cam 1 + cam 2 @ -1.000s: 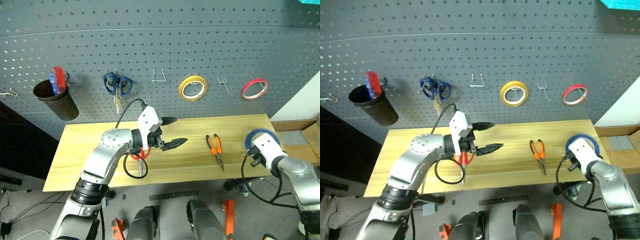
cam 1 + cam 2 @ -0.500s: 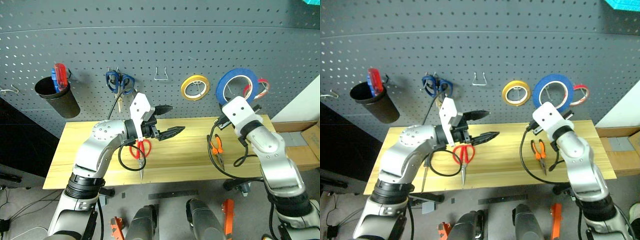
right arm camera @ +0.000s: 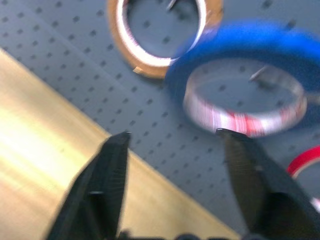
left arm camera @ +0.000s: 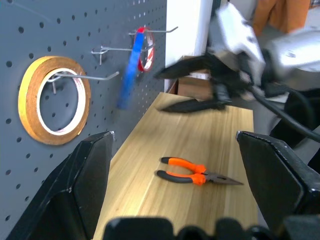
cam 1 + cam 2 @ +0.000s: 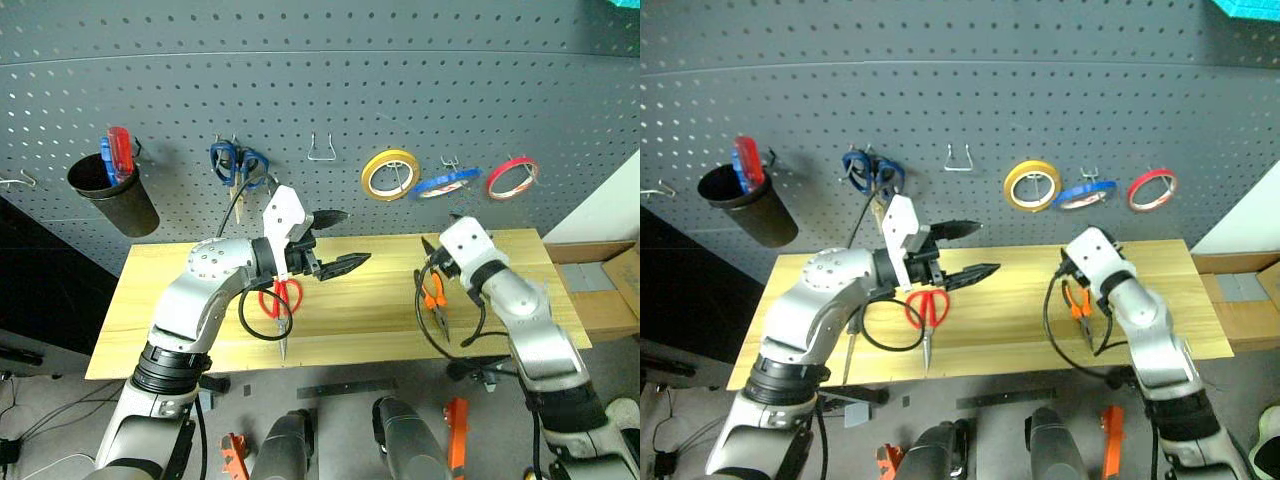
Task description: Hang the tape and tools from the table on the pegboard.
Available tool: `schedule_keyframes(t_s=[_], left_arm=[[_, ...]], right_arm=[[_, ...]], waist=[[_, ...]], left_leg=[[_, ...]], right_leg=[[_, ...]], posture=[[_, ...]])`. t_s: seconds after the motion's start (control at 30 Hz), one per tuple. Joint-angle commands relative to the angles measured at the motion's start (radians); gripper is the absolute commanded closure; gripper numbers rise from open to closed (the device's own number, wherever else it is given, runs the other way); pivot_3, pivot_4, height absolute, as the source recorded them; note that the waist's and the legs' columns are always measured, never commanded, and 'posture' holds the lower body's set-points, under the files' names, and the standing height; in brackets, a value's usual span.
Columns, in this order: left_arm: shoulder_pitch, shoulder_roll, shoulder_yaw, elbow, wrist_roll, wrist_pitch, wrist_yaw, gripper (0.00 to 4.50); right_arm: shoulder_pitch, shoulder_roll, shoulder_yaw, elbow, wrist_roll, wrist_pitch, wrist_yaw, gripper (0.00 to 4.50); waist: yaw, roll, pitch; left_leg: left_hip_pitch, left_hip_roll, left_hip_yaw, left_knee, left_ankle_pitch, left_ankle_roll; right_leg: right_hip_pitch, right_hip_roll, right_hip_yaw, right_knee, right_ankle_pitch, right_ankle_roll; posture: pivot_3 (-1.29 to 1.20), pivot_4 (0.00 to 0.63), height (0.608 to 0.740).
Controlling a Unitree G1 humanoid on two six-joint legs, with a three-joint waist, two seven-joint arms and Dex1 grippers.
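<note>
The blue tape [image 5: 447,182] hangs tilted on a pegboard [image 5: 320,90] hook, between a yellow roll and a red roll. My right gripper [image 3: 173,134] is open and empty, just below and in front of the tape [image 3: 245,85], apart from it. Orange-handled pliers [image 5: 433,297] lie on the table [image 5: 360,325] under my right hand. Red-handled scissors [image 5: 279,300] lie mid-table, below my left gripper [image 5: 352,240], which hovers open and empty. A slim screwdriver [image 5: 849,352] lies near the front edge beside my left arm.
On the pegboard hang a black cup [image 5: 110,195] holding red and blue screwdrivers, blue-handled scissors [image 5: 235,165], an empty wire hook [image 5: 320,152], the yellow roll [image 5: 388,174] and the red roll [image 5: 510,176]. A cardboard box [image 5: 610,290] sits past the table's right end.
My right gripper carried the blue tape up from the table's right end to the pegboard hook, let go of it, opened and dropped lower. My left gripper rose a little and stayed open.
</note>
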Motion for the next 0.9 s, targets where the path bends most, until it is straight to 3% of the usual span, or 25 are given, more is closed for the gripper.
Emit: schedule_keyframes(t_s=[0.03,0.2,0.37,0.9], left_arm=[[-0.002,0.044,-0.024,0.058,0.077,-0.102,-0.03,0.28],[-0.004,0.099,-0.06,0.148,0.153,-0.216,-0.089,0.28],[-0.007,0.118,-0.061,0.185,0.173,-0.256,-0.129,0.28],[0.044,0.127,-0.05,0.129,0.183,-0.236,-0.137,0.28]], right_arm=[[0.034,0.084,-0.005,-0.132,0.02,0.113,-0.034,0.18],[-0.026,0.254,-0.12,-0.058,0.07,0.436,-0.117,0.04],[-0.151,0.338,-0.237,0.114,0.118,0.629,-0.185,0.04],[-0.311,0.296,-0.241,0.624,0.204,0.546,-0.17,0.04]], waist=[[-0.004,0.0,0.0],[-0.006,0.0,0.0],[-0.007,0.0,0.0],[-0.011,0.0,0.0]], left_leg=[[0.001,0.001,0.0,0.0,0.0,0.0],[0.001,0.0,0.0,0.001,0.001,-0.001],[0.001,0.001,0.0,0.001,0.002,0.0],[-0.001,0.0,0.001,0.0,0.001,0.0]], right_leg=[[0.0,0.0,0.0,0.001,0.0,0.0],[0.0,0.0,0.0,0.001,0.001,-0.002],[0.0,0.0,-0.001,0.001,0.003,-0.004],[-0.004,0.0,0.0,0.004,0.003,-0.004]], posture=[[-0.18,0.227,0.74],[-0.18,0.226,0.74],[-0.17,0.224,0.74],[-0.13,0.219,0.74]])
